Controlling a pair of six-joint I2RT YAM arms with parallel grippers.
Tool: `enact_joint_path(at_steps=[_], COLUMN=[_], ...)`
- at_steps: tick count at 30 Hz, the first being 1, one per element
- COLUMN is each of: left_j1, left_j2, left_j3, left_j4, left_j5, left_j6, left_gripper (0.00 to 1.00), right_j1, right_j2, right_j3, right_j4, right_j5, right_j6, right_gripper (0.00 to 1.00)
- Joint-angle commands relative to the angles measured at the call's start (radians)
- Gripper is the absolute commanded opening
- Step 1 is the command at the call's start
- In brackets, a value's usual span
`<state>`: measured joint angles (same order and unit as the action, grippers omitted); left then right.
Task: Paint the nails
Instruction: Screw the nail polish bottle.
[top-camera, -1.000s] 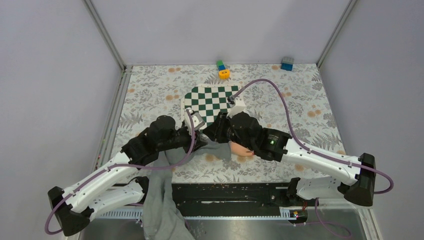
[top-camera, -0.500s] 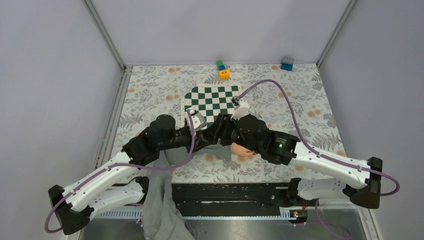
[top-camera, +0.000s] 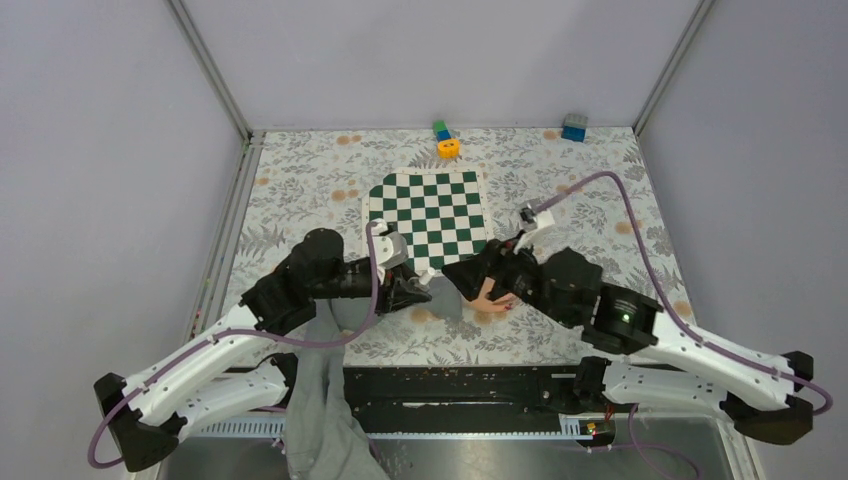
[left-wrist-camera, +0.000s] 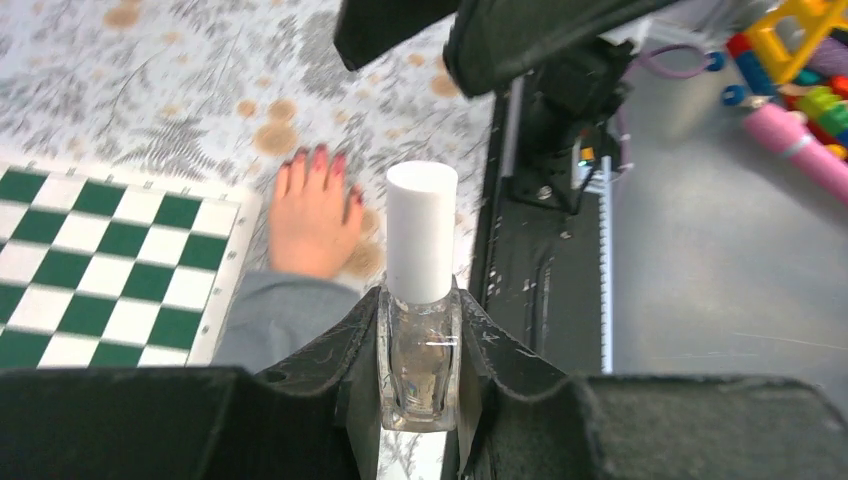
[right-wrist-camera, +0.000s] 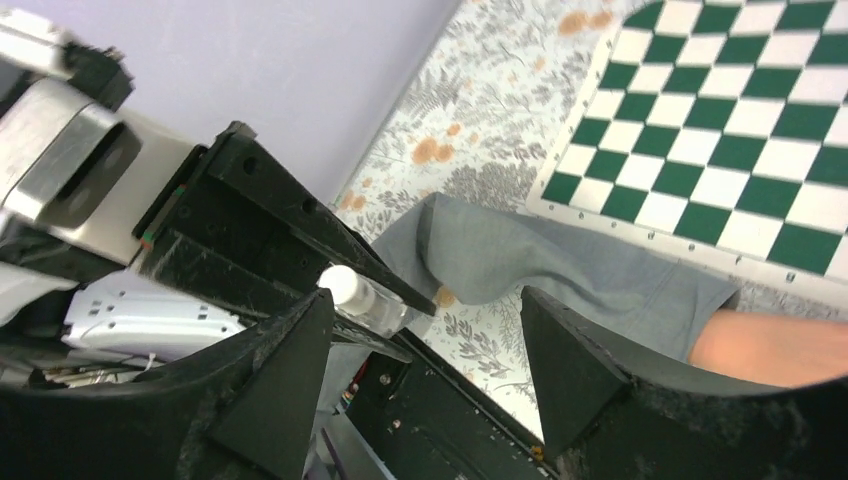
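A clear nail polish bottle (left-wrist-camera: 420, 345) with a white cap (left-wrist-camera: 421, 230) stands between my left gripper's (left-wrist-camera: 420, 300) fingers, which are shut on its glass body. Beyond it a pale hand (left-wrist-camera: 312, 225) lies flat on the table, with dark red nails (left-wrist-camera: 320, 156) and a grey sleeve (left-wrist-camera: 280, 315). In the top view my left gripper (top-camera: 410, 293) sits just left of the hand (top-camera: 490, 298), and my right gripper (top-camera: 468, 282) hovers over it. The right gripper (right-wrist-camera: 425, 300) is open and holds nothing. The bottle (right-wrist-camera: 365, 295) shows beyond its left finger.
A green and white chessboard (top-camera: 430, 212) lies behind the hand. A yellow ring (top-camera: 449, 148) and a blue block (top-camera: 573, 127) sit at the far edge. The grey sleeve (top-camera: 320, 390) trails off the near edge. Colourful toys (left-wrist-camera: 800, 60) lie beside the table.
My right gripper has opened and pulled back to the right, away from the left gripper. The left gripper still holds the bottle, with the cap on it.
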<state>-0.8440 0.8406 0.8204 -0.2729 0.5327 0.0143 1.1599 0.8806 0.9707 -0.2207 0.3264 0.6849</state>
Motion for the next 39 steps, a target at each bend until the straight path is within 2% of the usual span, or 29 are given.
enact_joint_path(at_steps=[1, 4, 8, 11, 16, 21, 39], left_j1=[-0.003, 0.003, 0.005, 0.004, 0.003, 0.004, 0.004], left_j2=[-0.031, -0.02, 0.017, 0.018, 0.033, 0.024, 0.025], left_j3=[0.02, 0.006, -0.011, -0.051, -0.045, -0.045, -0.045], left_j4=[0.179, 0.264, 0.447, 0.631, 0.667, 0.669, 0.664], left_j5=[0.229, 0.352, 0.525, 0.589, 0.654, 0.657, 0.642], left_j6=[-0.088, -0.167, -0.331, -0.467, -0.511, -0.513, -0.508], left_gripper=[0.0, 0.0, 0.0, 0.0, 0.0, 0.0, 0.0], right_j1=[0.009, 0.008, 0.009, 0.009, 0.008, 0.009, 0.009], right_j2=[-0.163, -0.23, -0.234, -0.197, -0.118, -0.072, -0.054], right_j3=[-0.086, -0.145, -0.182, -0.175, -0.135, -0.109, -0.116], right_j4=[0.186, 0.348, 0.538, 0.595, 0.654, 0.681, 0.705], right_j5=[-0.089, -0.259, -0.507, -0.608, -0.715, -0.747, -0.745], right_j6=[-0.208, -0.273, -0.312, -0.335, -0.353, -0.362, -0.334], right_gripper=[0.76, 0.76, 0.75, 0.73, 0.7, 0.68, 0.53])
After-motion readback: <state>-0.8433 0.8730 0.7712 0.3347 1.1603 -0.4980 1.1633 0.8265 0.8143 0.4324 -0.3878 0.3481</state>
